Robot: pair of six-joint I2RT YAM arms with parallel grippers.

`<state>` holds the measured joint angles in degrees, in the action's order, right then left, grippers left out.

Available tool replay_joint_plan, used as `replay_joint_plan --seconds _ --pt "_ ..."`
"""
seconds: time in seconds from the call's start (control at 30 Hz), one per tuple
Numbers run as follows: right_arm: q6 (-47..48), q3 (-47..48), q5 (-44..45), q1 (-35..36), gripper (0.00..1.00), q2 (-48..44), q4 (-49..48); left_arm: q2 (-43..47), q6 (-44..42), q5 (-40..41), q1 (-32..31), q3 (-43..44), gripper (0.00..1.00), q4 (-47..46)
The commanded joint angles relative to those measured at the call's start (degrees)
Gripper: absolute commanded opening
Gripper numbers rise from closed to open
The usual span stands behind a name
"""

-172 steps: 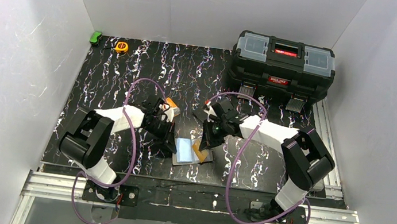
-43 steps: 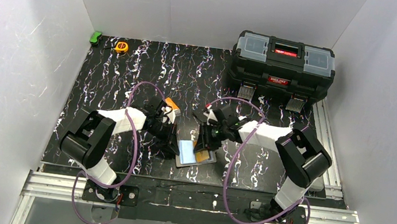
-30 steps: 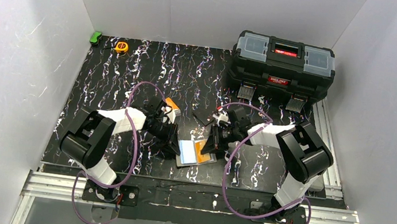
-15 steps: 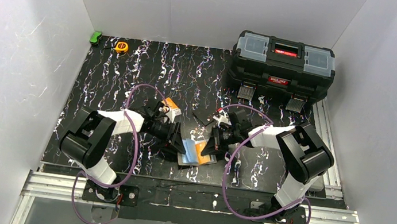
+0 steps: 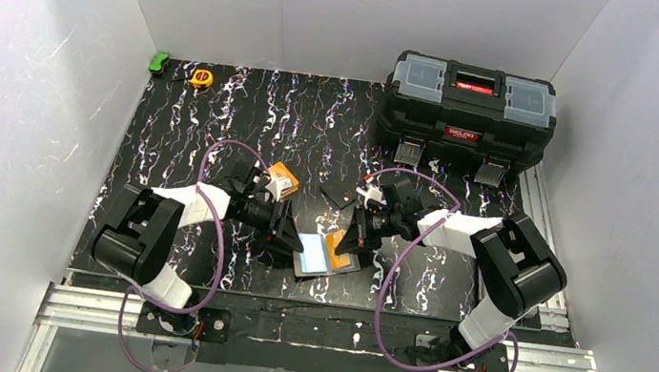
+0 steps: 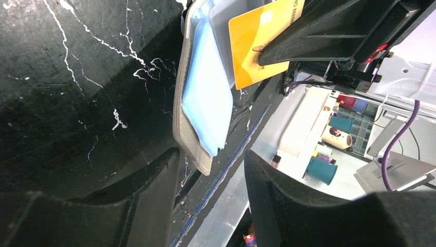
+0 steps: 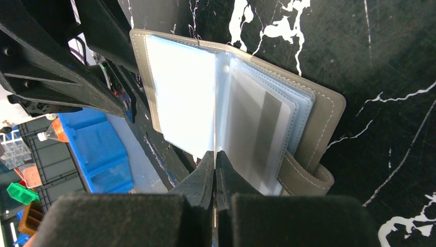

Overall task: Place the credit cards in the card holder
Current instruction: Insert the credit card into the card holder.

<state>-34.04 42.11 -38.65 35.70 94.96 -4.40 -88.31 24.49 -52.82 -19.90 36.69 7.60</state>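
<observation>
Right gripper: jaws clamped on an orange credit card, positioned at the right half of the open card holder. Left gripper: jaws apart at the holder's left edge. The holder lies near the front edge of the black, white-veined table, with a taupe cover and clear pockets fanned. The tabletop runs back to a black toolbox at far right. White walls enclose three sides.

Black toolbox sits far right on the marbled worktop; yellow tape measure and green piece far left, orange block mid-worktop.
</observation>
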Motion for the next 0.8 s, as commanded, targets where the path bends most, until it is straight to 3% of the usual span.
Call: replay_joint_plan --seconds 0.0,0.4,0.5,0.63,0.77 --pt "0.6 0.9 -0.8 0.5 0.01 0.7 -0.1 0.2 1.0 -1.8 0.3 0.0 0.49 -1.6" --pt "-0.6 1.6 -2.3 1.9 0.01 3.4 -2.6 -5.5 -0.5 3.0 -4.1 2.8 0.47 -3.3" --pt "-0.6 1.7 -2.6 2.0 0.01 3.6 -2.7 -6.3 -1.1 3.1 -4.6 3.8 0.38 -3.2" --pt "-0.3 1.6 -2.6 1.9 0.01 3.7 -2.4 -6.6 -3.1 4.4 -4.7 4.7 0.17 -0.5" --pt "-0.2 1.0 -2.2 0.8 0.01 2.7 -2.3 -6.1 -3.6 3.6 -4.7 5.2 0.08 0.3"
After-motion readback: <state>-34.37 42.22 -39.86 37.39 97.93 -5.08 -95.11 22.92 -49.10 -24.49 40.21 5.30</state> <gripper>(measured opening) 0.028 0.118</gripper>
